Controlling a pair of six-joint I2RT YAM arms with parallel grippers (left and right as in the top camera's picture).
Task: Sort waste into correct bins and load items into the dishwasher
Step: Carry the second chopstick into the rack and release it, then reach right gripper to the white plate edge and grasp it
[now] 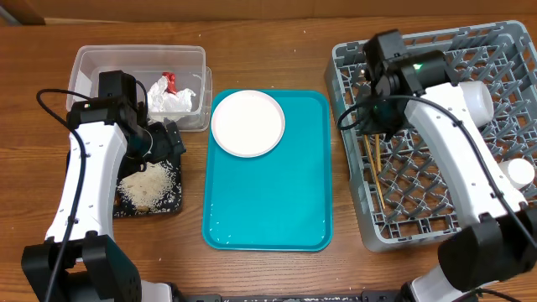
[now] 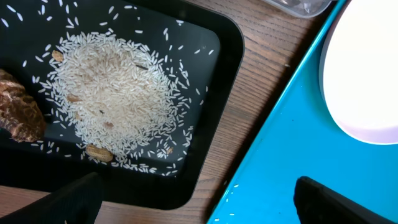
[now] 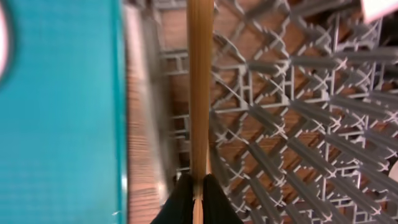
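Holding rice (image 2: 115,99), black tray (image 2: 211,62), napkin (image 1: 174,101) in tub (image 1: 138,54)

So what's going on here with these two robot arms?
They are clearing up after a meal. The right pincer is shut on wooden chopsticks, holding them over the grey dish rack. The left pincer hangs open above the black tray, which holds loose rice and a brown food lump. A crumpled napkin lies in the clear tub. The white plate sits on the teal tray, not yet in the rack.
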